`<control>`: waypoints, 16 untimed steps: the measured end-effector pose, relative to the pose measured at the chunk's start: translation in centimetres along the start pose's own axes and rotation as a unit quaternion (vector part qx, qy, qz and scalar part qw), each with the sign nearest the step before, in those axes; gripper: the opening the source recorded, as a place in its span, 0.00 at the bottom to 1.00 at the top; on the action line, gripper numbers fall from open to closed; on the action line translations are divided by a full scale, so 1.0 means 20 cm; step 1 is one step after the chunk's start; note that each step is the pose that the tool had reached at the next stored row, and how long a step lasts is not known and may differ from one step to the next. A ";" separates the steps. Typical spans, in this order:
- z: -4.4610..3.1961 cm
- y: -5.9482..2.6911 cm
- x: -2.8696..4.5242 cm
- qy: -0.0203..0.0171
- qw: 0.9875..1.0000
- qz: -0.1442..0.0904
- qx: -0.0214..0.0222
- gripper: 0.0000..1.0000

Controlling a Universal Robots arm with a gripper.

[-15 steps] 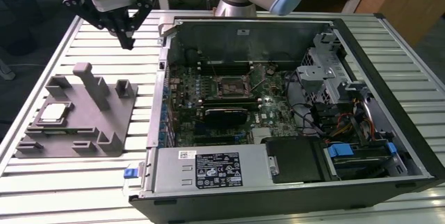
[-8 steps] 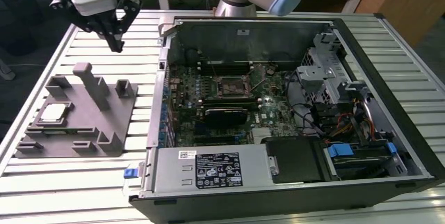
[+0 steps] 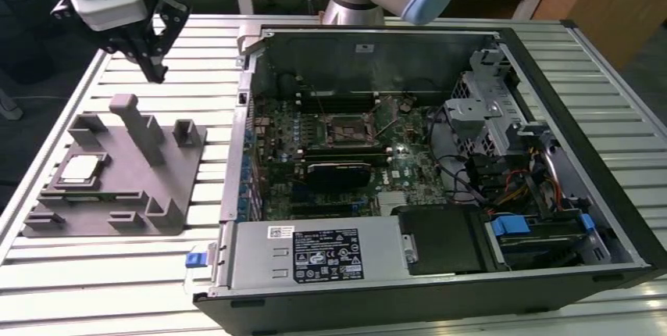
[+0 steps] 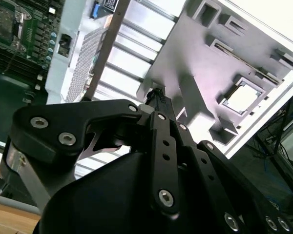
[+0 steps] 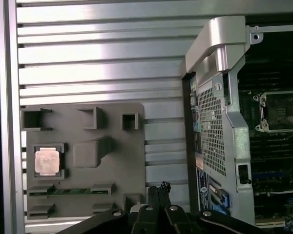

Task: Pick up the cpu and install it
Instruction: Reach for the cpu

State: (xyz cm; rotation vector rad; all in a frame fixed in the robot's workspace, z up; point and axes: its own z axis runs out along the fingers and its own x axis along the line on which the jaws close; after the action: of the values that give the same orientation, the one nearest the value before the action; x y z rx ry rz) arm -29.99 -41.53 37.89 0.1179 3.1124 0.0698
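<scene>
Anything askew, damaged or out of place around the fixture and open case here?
Nothing stands out. The cpu lies flat and square in its recess on the grey fixture. The socket in the open case sits empty, and the gripper hangs near the fixture, shut, holding nothing.

Cpu [image 5: 47, 161] in its holder [image 5: 122, 161], open computer case [image 5: 219, 122] alongside.
The cpu lies flat in a square pocket of the grey holder on the slatted desk [image 5: 102, 63]. The hand [image 5: 158, 188], fingertips together, hangs apart from it, near the holder's edge that faces the computer case.
</scene>
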 end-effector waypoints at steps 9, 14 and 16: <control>0.020 -0.018 0.125 0.000 1.000 0.000 0.000 0.11; 0.032 -0.028 0.175 0.000 1.000 0.000 0.000 0.11; 0.037 -0.032 0.201 0.000 1.000 0.000 0.000 0.11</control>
State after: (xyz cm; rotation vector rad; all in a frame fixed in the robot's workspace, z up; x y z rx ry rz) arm -34.03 -41.82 37.02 0.1181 3.1123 0.0707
